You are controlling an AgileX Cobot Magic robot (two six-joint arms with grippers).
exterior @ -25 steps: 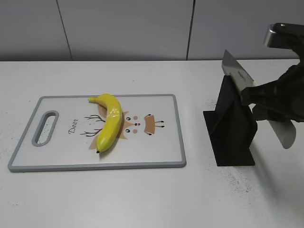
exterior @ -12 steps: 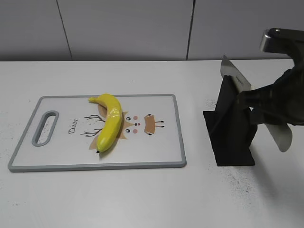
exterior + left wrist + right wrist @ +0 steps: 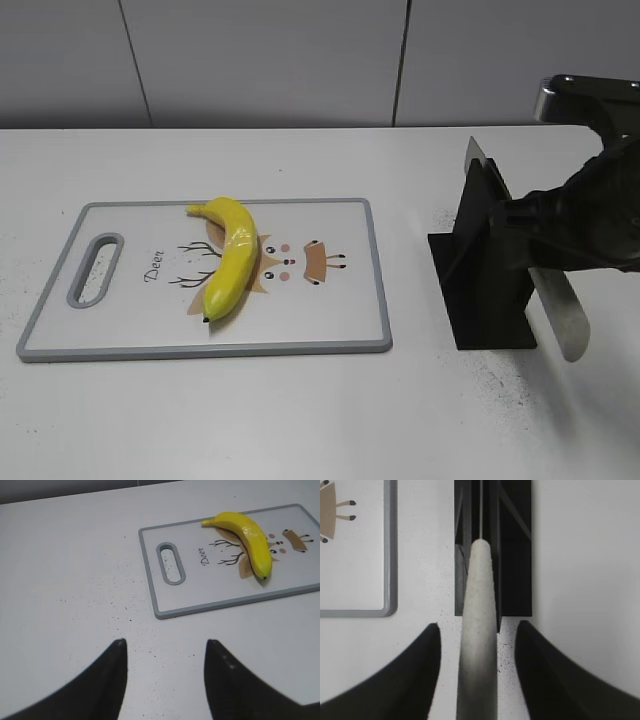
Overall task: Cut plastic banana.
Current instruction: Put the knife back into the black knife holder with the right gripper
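The plastic banana (image 3: 232, 260) is yellow and curved and lies whole on the left-middle of the white cutting board (image 3: 300, 320); it also shows in the left wrist view (image 3: 250, 532). A knife with a pale grey handle (image 3: 560, 320) leans in the black knife stand (image 3: 490, 290), blade tip up. My right gripper (image 3: 530, 225) straddles the handle (image 3: 480, 605); table shows on both sides between the jaws (image 3: 477, 625) and the handle. My left gripper (image 3: 165, 642) is open and empty over bare table, well short of the board (image 3: 200, 595). It is out of the exterior view.
The board has a grey rim, a handle slot (image 3: 95, 268) at its left end and a deer drawing under the banana. The stand sits on a black base plate right of the board. Dark specks dot the white table around the stand. A grey wall is behind.
The knife has slid lower and steeper on the stand; its blade tip has dropped and its handle has moved down and left. My right arm has moved left and down with it.
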